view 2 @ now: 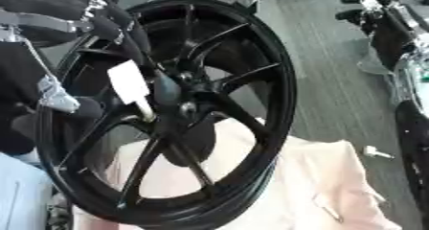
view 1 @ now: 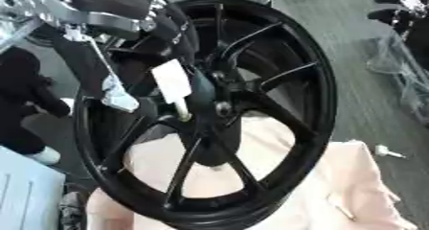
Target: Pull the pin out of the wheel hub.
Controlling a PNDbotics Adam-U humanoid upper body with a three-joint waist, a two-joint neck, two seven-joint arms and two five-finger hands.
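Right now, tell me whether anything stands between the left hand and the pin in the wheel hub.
Nothing visible does. The left hand sits over the spokes just above the hub, and the pale pin with its white tab juts out right below it. Whether the hand touches it, I cannot tell.

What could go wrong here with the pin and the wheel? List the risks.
1. The left hand comes in from the upper left, over the hub, and hides part of it; whether its fingers hold the pale pin cannot be told, so a pull might slip off.
2. The wheel stands tilted on a pale cloth; a sideways pull might tip or roll it.
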